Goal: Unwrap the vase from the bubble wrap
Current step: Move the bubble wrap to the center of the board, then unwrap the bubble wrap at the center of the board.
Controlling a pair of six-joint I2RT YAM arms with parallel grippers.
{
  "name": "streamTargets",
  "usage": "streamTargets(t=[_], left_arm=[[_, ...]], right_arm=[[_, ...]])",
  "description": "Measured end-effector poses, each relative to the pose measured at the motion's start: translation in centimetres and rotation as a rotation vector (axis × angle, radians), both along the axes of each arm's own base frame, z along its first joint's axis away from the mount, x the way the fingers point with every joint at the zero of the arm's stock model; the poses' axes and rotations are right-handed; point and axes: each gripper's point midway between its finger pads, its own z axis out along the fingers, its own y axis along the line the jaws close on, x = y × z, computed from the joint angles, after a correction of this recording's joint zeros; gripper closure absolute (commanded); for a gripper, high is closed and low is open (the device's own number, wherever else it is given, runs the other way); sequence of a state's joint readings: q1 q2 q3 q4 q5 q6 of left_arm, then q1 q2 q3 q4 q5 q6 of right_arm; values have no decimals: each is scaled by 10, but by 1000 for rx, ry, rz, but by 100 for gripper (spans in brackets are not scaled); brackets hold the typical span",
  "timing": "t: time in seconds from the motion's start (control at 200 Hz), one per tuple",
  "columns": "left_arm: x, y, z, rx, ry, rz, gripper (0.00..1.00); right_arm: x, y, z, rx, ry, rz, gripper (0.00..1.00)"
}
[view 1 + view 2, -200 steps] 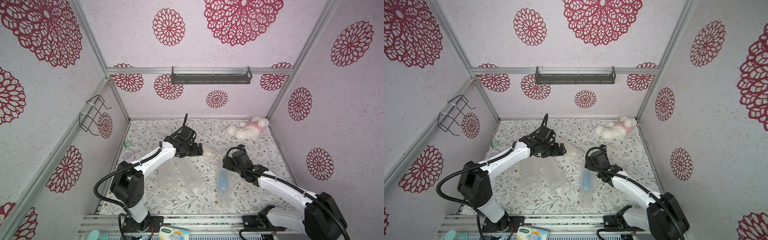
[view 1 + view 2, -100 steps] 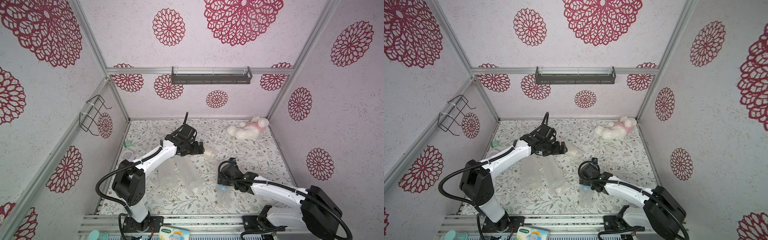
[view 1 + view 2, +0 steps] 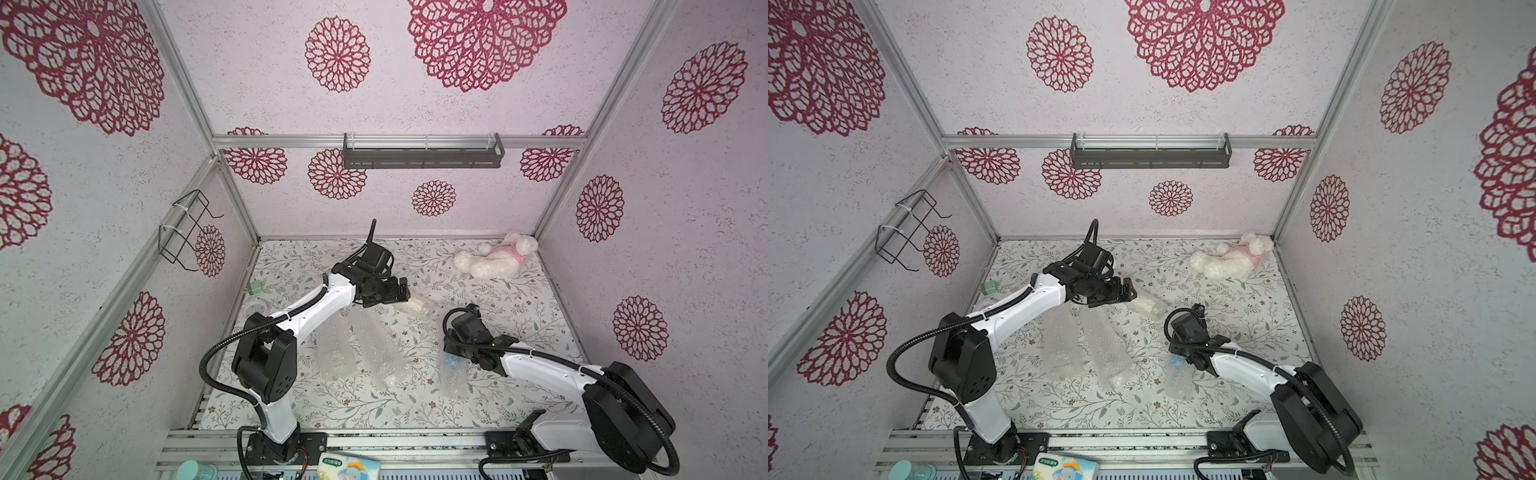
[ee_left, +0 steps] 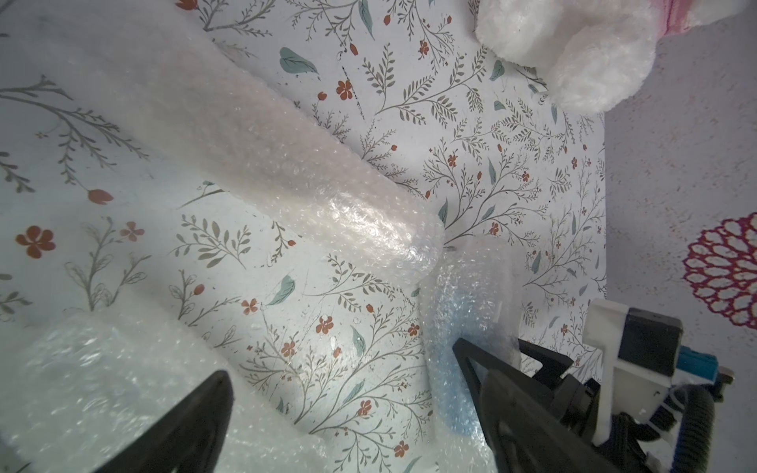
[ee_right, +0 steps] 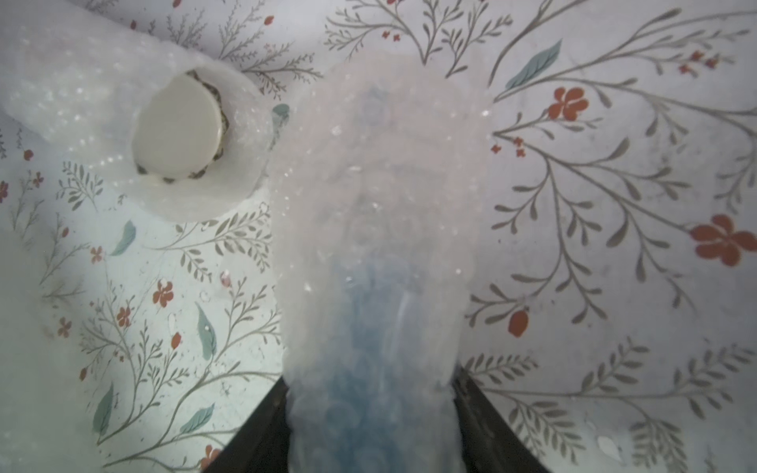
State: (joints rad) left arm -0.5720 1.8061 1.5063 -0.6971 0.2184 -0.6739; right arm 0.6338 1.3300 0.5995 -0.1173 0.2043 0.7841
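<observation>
The vase (image 5: 368, 327) lies flat right of centre, long axis near–far, blue end far. It is only a blur inside bubble wrap (image 3: 453, 382), so mouth and base cannot be told apart. The right gripper (image 3: 454, 358) hides that far end, jaws on both sides of the wrap. The left gripper (image 3: 402, 289) — well apart — gapes wide.

Left arm (image 3: 320, 305) and right arm (image 3: 536, 368) alike: glossy white shell links with small dark screw holes, between boxy matte-black joint housings. Black corrugated cables (image 3: 205, 365) looped from base to wrist. Flat black base plates (image 3: 309, 442). Left gripper (image 3: 404, 289) and right gripper (image 5: 368, 374) all black, with wedge-shaped fingers.
</observation>
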Motion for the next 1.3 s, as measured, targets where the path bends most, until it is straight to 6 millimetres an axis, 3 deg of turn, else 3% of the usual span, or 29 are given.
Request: streamTargets(t=[0.165,0.28,0.4,0.54,0.67,0.806,0.871,0.966,1.301], left_arm=[[6,-6,-8,6,20,-9,3],[7,-5,-8,23,22,-25,1],[14,-4,0,14,1,-26,2],[17,-5,-4,-19,-1,-29,4],[9,-8,-12,-43,22,-47,9],[5,-13,-15,-61,12,-64,11],[1,-16,-16,-61,9,-77,15],[-4,-23,-17,-54,-3,-103,17],[-9,-30,-18,-28,-28,-134,19]], right_arm=[[18,7,5,9,-11,41,7],[23,10,22,-7,-41,80,4],[31,5,54,-54,-105,95,4],[37,-5,92,-65,-185,92,10],[35,-19,106,-45,-210,89,18],[28,-30,97,-16,-185,94,30],[24,-30,89,-15,-158,109,41],[20,-27,84,-15,-139,137,48],[21,-5,82,-94,-105,209,50]])
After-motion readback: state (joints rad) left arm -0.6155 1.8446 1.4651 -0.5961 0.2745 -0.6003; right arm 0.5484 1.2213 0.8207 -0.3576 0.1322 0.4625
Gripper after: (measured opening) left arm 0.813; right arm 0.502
